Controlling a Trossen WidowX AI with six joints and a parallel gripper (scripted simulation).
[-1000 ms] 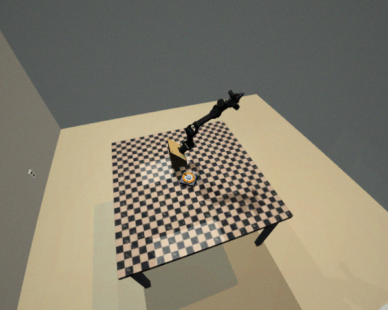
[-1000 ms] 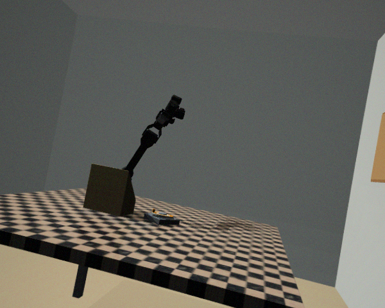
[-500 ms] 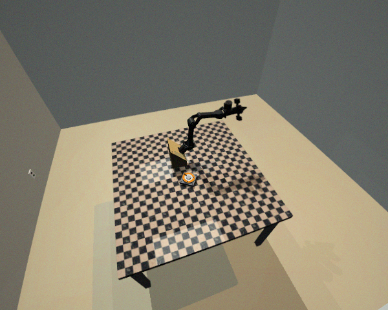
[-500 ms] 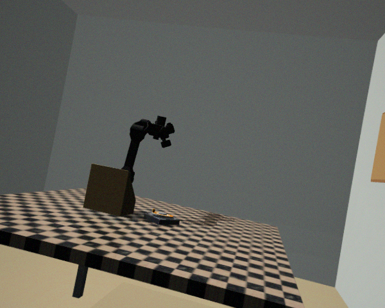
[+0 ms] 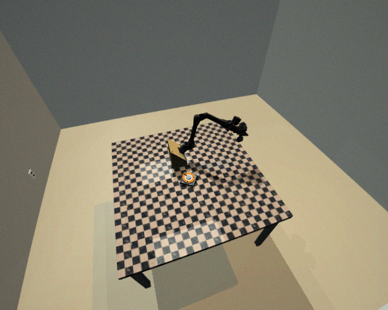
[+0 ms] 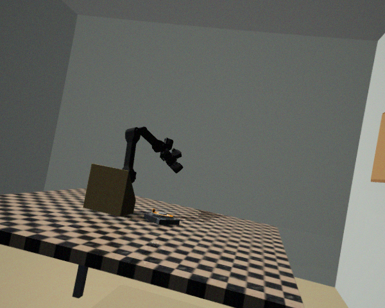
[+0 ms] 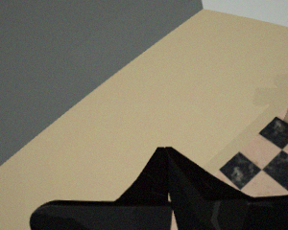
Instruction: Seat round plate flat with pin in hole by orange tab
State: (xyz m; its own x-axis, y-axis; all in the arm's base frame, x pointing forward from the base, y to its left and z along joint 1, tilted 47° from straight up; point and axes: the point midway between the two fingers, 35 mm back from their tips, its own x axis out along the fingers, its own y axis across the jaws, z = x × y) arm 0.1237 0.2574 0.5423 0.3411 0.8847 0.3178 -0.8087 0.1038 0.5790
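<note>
One round plate (image 5: pixel 188 177) rests on its dark base (image 5: pixel 187 182) near the table (image 5: pixel 220 213) centre, apparently slightly tilted, just beside the brown box (image 5: pixel 176 154), while the gripper (image 5: pixel 241 135) hangs high beyond, fully closed and empty.

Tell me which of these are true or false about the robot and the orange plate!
1. The gripper is holding the plate. False: it is shut on nothing, high in the air.
2. The plate sits on a dark base near the brown box. True.
3. The gripper's fingers are wide open. False: they are pressed together.
4. The table has a checkered top. True.
</note>
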